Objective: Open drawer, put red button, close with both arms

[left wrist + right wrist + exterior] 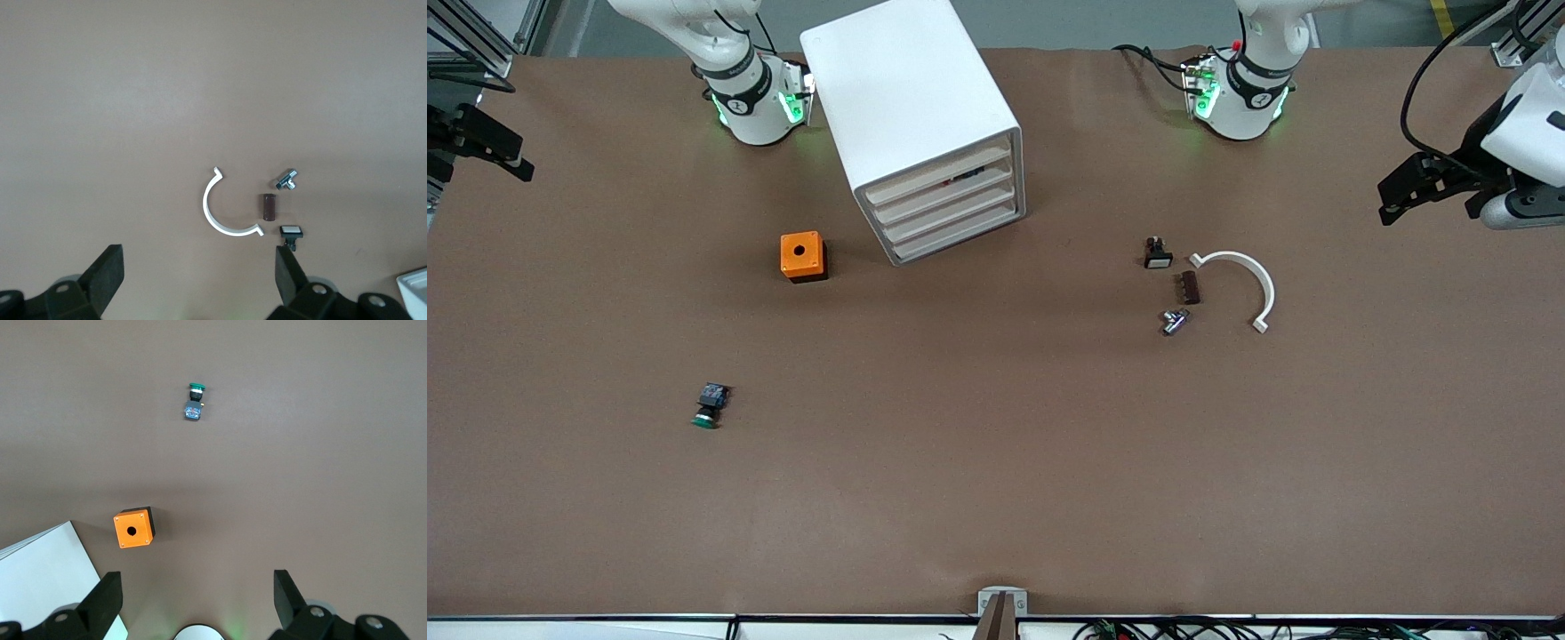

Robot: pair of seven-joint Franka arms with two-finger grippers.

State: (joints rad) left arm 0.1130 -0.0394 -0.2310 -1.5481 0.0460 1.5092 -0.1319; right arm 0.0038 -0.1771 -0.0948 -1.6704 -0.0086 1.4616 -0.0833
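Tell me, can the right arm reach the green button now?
Probably yes: the green button lies alone on the bare table, nothing stands near it, and the open right hand hangs over the right arm's end.

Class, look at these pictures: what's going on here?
Nothing is being handled yet. The left gripper and right gripper both hang open and empty over their ends of the table. The drawer cabinet looks shut. A green button lies on the table; no red one shows.
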